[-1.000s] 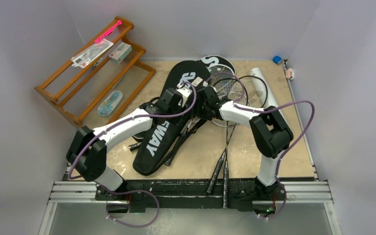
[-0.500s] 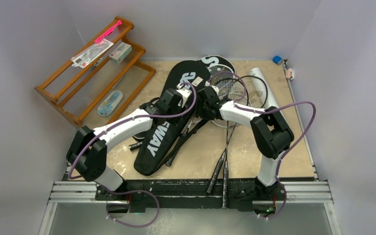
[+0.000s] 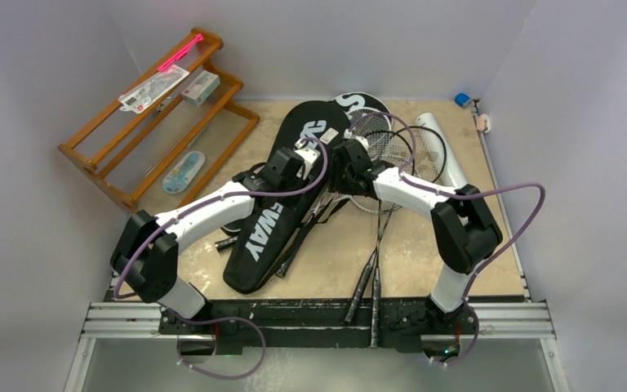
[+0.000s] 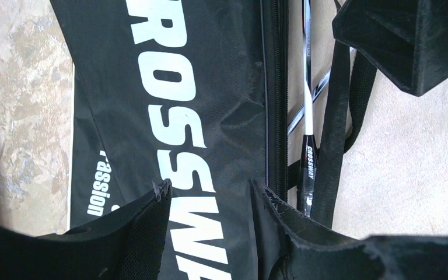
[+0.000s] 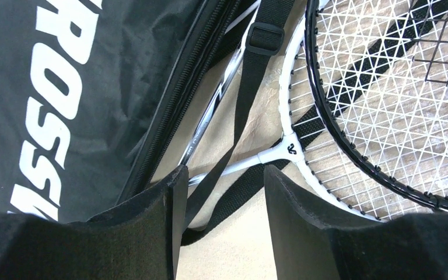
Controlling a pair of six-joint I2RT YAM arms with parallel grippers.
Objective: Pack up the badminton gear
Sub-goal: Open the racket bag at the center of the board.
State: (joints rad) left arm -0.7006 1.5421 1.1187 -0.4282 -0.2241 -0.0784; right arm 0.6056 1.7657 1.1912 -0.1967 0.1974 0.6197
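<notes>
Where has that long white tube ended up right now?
In the top view, the long white tube lies at the far right of the table, along its right edge, just right of the racket heads.

Pale grey walls (image 3: 49,82) enclose a mottled beige tabletop (image 3: 424,253) bearing a wooden rack (image 3: 159,118).
</notes>
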